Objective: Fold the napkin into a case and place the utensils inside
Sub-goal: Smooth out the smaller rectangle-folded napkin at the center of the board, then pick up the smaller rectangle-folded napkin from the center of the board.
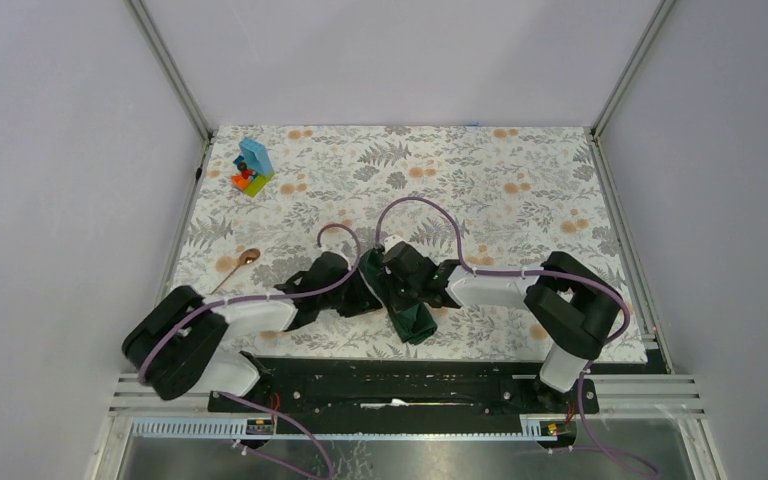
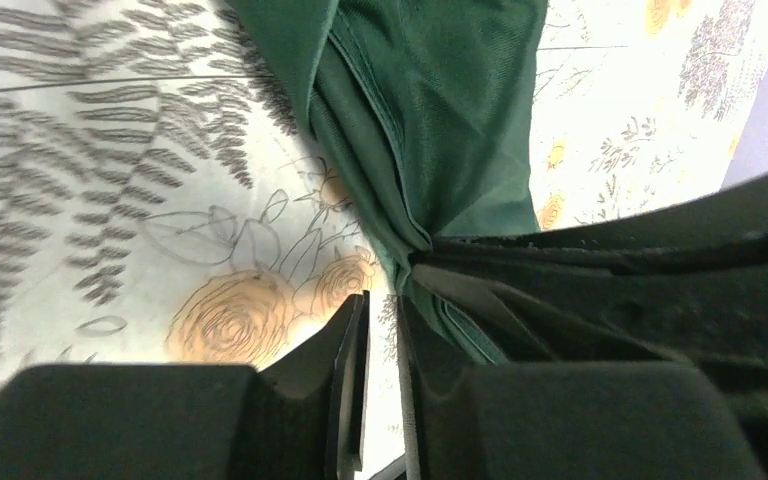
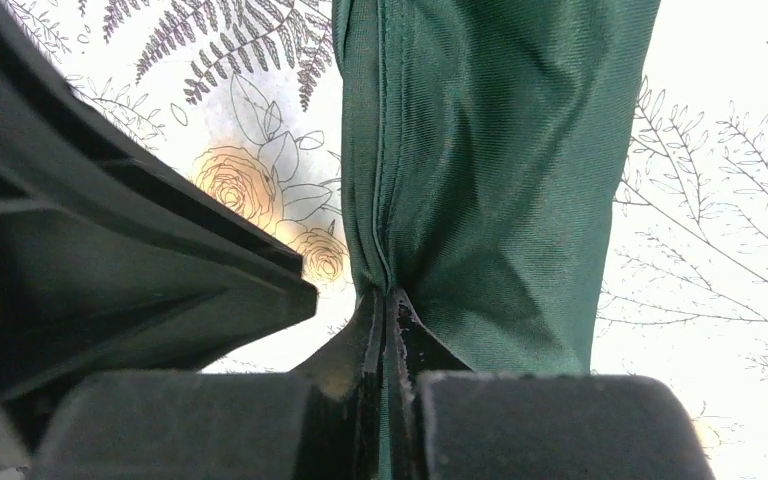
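The dark green napkin (image 1: pixel 415 320) lies as a bunched narrow strip near the table's front edge, between the two arms. My right gripper (image 1: pixel 388 272) is shut on a fold of it. In the right wrist view the cloth (image 3: pixel 490 180) runs up from the pinched fingers of the gripper (image 3: pixel 388 295). My left gripper (image 1: pixel 358 290) sits right beside it. In the left wrist view its jaws (image 2: pixel 385 297) stand a narrow slit apart with only table covering showing between them. There the napkin (image 2: pixel 440 120) lies against the outside of the right finger. One utensil, a brownish spoon (image 1: pixel 240 263), lies to the left.
A colourful toy block stack (image 1: pixel 252 168) stands at the back left of the floral table covering (image 1: pixel 520 200). The right arm's black body (image 2: pixel 660 260) crowds the left wrist view. Grey walls enclose the table on three sides.
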Robot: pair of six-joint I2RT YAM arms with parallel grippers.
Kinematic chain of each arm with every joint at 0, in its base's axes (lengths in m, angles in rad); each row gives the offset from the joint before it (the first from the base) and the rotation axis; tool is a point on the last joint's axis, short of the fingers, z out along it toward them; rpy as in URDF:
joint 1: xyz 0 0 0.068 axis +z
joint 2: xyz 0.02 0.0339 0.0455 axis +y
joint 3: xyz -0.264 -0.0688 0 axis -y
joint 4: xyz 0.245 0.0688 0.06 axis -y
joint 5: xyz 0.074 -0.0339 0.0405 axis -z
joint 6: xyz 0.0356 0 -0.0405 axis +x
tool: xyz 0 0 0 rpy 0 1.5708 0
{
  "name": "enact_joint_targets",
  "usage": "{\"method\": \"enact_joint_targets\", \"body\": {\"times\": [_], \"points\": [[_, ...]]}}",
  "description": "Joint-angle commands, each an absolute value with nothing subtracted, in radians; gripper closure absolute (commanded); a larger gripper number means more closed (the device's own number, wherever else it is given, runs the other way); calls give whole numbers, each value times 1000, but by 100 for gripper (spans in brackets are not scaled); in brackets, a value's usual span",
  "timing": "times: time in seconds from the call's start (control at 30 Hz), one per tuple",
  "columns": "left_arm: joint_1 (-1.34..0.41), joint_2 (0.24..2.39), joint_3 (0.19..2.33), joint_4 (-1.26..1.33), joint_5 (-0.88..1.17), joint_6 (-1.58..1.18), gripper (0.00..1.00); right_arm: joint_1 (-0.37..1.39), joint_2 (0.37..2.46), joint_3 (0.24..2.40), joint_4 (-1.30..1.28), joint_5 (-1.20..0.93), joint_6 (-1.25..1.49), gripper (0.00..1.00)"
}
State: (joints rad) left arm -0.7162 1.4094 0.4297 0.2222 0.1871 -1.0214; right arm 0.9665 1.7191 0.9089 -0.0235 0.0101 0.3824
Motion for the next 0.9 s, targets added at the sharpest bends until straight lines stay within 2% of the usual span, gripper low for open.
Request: {"method": "enact_joint_targets", "body": {"times": [0.0, 0.1, 0.23, 0.4, 0.57, 0.67, 0.8, 0.87], "points": [[-656, 1263, 456, 66, 152, -923, 78, 974, 1746, 879, -9, 45, 383, 100], [-571, 1234, 488, 70, 258, -890, 84, 973, 1740, 880, -13, 51, 376, 99], [-544, 1329, 602, 127, 342, -869, 93, 974, 1729, 883, -20, 55, 368, 95], [-545, 1514, 686, 258, 391, -890, 98, 974, 1719, 891, -32, 57, 368, 88], [-532, 1652, 687, 270, 370, -872, 100, 975, 1696, 925, -75, 54, 354, 78], [-526, 1675, 662, 272, 356, -852, 100, 984, 1664, 956, -131, 87, 335, 66], [-512, 1717, 648, 289, 373, -840, 100, 1001, 1631, 983, -171, 103, 293, 37], [-507, 1728, 647, 291, 376, -836, 100, 1013, 1643, 1013, -200, 105, 267, 28]]}}
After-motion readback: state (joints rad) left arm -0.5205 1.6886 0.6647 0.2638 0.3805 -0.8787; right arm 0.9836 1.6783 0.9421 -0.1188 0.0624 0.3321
